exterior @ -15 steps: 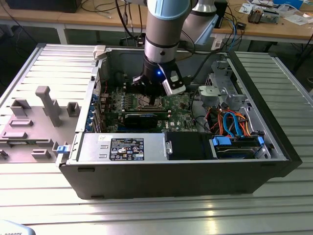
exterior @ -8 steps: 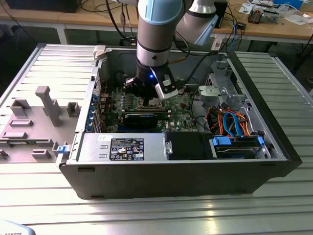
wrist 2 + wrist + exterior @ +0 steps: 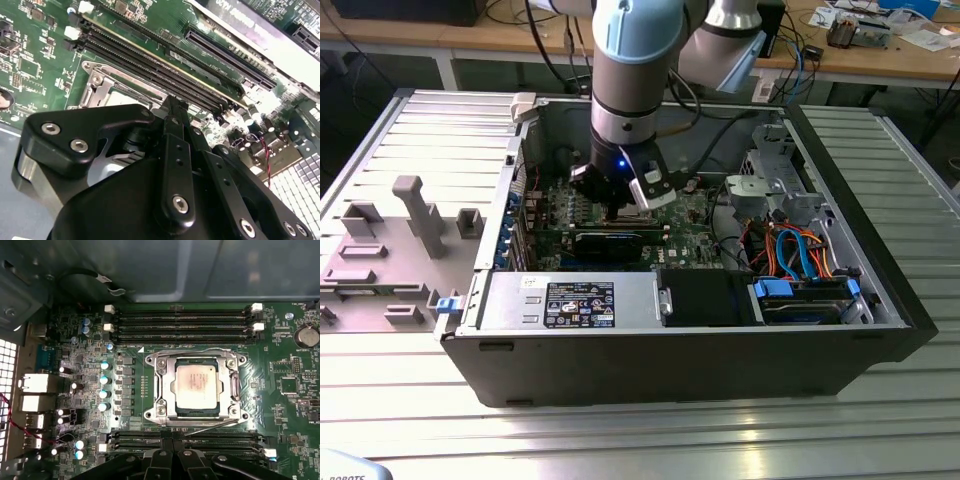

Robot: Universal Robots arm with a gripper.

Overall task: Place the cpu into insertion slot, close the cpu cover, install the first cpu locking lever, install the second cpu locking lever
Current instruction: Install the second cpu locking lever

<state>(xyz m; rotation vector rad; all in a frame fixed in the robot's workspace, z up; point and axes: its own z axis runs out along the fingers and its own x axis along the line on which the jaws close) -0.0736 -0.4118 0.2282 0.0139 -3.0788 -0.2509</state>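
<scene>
The cpu [image 3: 196, 388] lies flat in the insertion slot [image 3: 161, 410], silver top up. The cpu cover [image 3: 166, 371] lies down around it as a silver frame. A thin wire lever [image 3: 200, 350] runs along one side of the frame and another lever [image 3: 210, 427] along the opposite side; the one on my gripper's side stands up, angled away from it. My gripper [image 3: 172, 444] hovers just off the socket's edge, over the memory slots, fingers together and holding nothing. In the second wrist view the gripper [image 3: 172, 105] points at a corner of the cover [image 3: 97, 86]. In the exterior view the gripper [image 3: 620, 205] hangs inside the computer case.
Long memory slots [image 3: 182, 320] flank the socket on two sides. A long black card [image 3: 610, 243] stands near the gripper. The power supply [image 3: 570, 300], drive cage with cables [image 3: 800, 250] and case walls [image 3: 840, 160] close in. A grey fixture plate [image 3: 400, 240] lies at the exterior view's left.
</scene>
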